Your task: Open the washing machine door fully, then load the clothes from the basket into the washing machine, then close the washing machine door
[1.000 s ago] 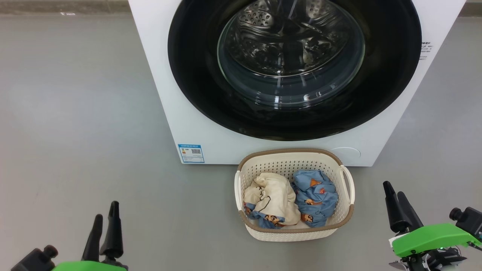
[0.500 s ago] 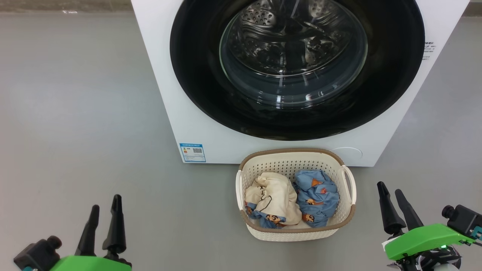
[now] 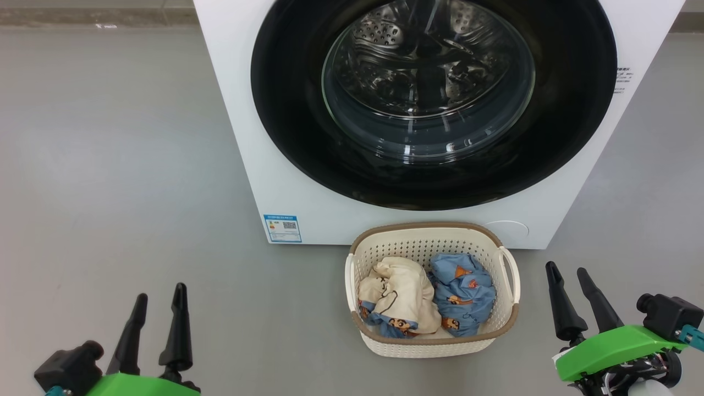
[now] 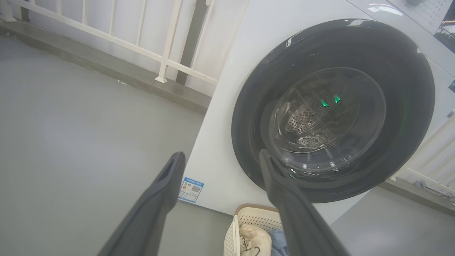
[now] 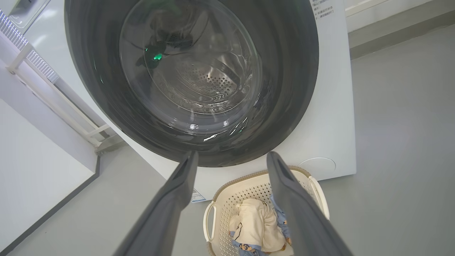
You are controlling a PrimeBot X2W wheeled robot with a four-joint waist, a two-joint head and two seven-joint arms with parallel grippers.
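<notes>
Left pincer (image 3: pixel 160 292), right pincer (image 3: pixel 565 268): fingers apart, empty.
Between them, slightly ahead: cream perforated plastic basket (image 3: pixel 434 345), brown rim, holding crumpled cream and blue cartoon-print clothes (image 3: pixel 399 294).
Beyond: white boxy washing machine (image 3: pixel 319 215), glossy black round door (image 3: pixel 286 110) shut.
Left wrist view adds a white railing (image 4: pixel 167 39) behind.

The left claw (image 3: pixel 160 291) and the right claw (image 3: pixel 565 268) each have two long, black, tapering fingers (image 3: pixel 561 313), a bright green cover (image 3: pixel 616 344) and a black camera block (image 3: pixel 668 314).
</notes>
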